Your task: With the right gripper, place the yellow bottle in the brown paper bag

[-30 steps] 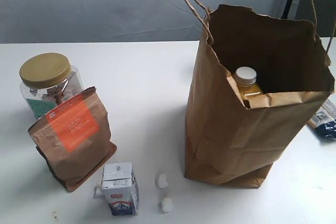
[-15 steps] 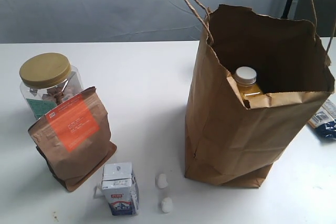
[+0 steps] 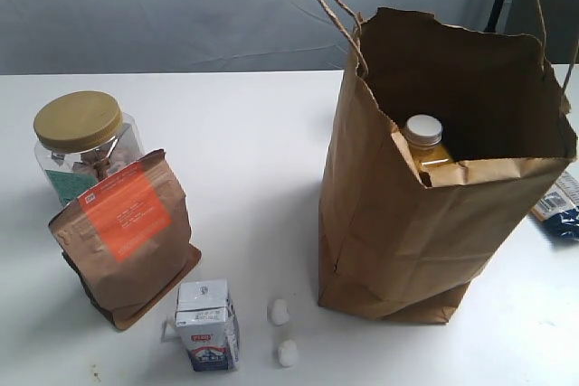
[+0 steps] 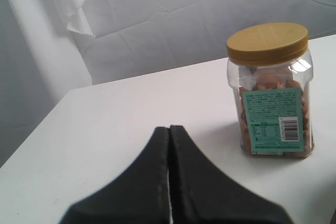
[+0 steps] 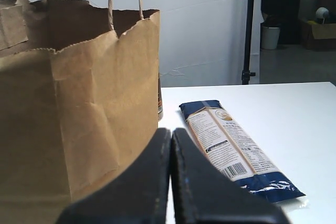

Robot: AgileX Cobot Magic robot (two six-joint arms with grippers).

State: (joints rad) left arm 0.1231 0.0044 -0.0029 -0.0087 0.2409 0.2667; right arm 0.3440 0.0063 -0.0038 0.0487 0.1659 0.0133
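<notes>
The yellow bottle (image 3: 426, 147) stands upright inside the brown paper bag (image 3: 416, 223), its white cap and yellow shoulder showing above the folded front rim. In the right wrist view the bag (image 5: 79, 114) fills one side. My right gripper (image 5: 171, 132) is shut and empty, held well above the table, back in front of the bag; the bottle is hidden there. My left gripper (image 4: 169, 129) is shut and empty, near the jar. Neither gripper shows in the exterior view.
A clear jar with gold lid (image 3: 83, 142) (image 4: 273, 90), a brown pouch with orange label (image 3: 127, 237), a small milk carton (image 3: 207, 324) and two small white pieces (image 3: 282, 332) are at the left. A blue and white packet (image 5: 233, 150) (image 3: 561, 210) lies right of the bag.
</notes>
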